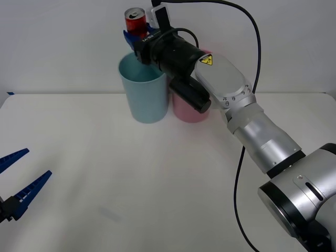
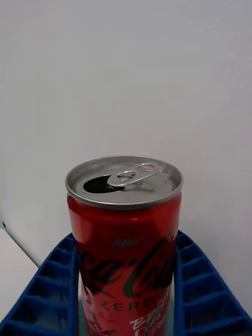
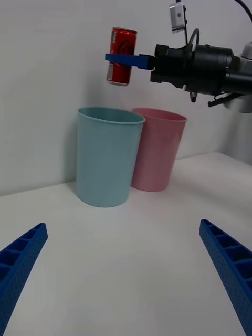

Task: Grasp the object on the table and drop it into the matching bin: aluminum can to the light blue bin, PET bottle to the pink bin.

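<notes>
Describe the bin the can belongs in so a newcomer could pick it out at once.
Two tall round bins stand side by side at the white table's far edge. The light blue bin is on the robot's left, below the red aluminum can held by the right gripper; its neighbour is pink.

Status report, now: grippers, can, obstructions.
Right gripper opening around the aluminum can, upright above the light blue bin. Left gripper open, well above the table. Nothing blocking the drop.
</notes>
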Robot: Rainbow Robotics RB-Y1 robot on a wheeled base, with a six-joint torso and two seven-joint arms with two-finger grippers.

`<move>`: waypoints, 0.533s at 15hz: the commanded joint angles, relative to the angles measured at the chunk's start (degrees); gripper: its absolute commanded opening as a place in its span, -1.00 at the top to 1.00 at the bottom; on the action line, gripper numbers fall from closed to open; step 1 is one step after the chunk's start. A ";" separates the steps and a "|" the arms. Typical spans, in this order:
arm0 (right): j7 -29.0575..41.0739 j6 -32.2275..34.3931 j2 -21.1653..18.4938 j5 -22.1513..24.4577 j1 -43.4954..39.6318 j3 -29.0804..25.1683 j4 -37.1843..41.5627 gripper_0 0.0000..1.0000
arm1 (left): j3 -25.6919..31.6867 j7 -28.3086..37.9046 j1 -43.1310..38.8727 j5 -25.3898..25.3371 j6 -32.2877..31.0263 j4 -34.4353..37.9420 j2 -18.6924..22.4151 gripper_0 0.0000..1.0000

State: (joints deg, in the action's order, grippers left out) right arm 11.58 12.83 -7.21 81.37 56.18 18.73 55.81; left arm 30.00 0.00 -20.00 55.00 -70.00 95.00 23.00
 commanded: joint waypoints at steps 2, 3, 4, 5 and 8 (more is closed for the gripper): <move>-0.33 0.09 0.00 -0.51 -0.02 0.00 0.09 -1.00 | 0.00 0.00 0.00 0.00 0.00 0.00 0.00 -1.00; -0.42 0.09 0.00 -0.95 -0.10 0.00 0.09 -1.00 | 0.00 0.00 0.00 0.00 0.00 0.00 0.00 -1.00; -0.51 0.53 -0.18 -1.83 -0.19 0.00 0.09 -1.00 | 0.00 0.00 0.00 0.00 0.00 0.00 0.00 -1.00; -0.68 1.41 -0.44 -2.53 -0.37 0.00 0.09 -1.00 | 0.00 0.00 0.00 0.00 0.00 0.00 0.00 -1.00; -0.95 2.99 -2.55 -3.41 -3.01 0.00 3.87 -1.00 | 0.00 0.00 0.00 0.00 0.00 0.00 0.00 -1.00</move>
State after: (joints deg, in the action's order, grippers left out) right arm 10.66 15.56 -9.28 78.00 53.94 18.73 58.47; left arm 30.00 0.00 -20.00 55.00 -70.00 95.00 23.00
